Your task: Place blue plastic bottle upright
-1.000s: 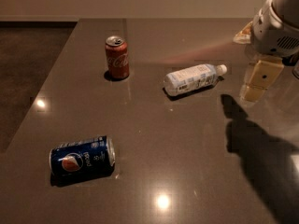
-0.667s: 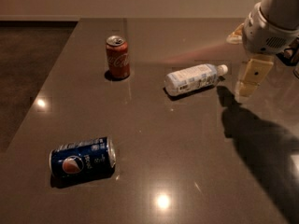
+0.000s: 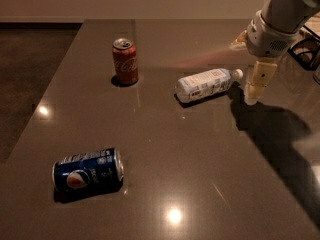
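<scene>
The blue plastic bottle [image 3: 206, 84] lies on its side on the dark table, its white cap [image 3: 237, 74] pointing right. My gripper [image 3: 254, 96] hangs from the arm at the upper right, just right of the cap and close above the table. It holds nothing.
A red Coca-Cola can [image 3: 125, 61] stands upright at the back left of the bottle. A dark blue Pepsi can [image 3: 88, 174] lies on its side at the front left. The table's left edge [image 3: 47, 94] runs diagonally; dark floor lies beyond it. A dark object [image 3: 305, 49] sits at the far right.
My gripper has moved left and a little down toward the bottle's cap end. The bottle and both cans have not moved.
</scene>
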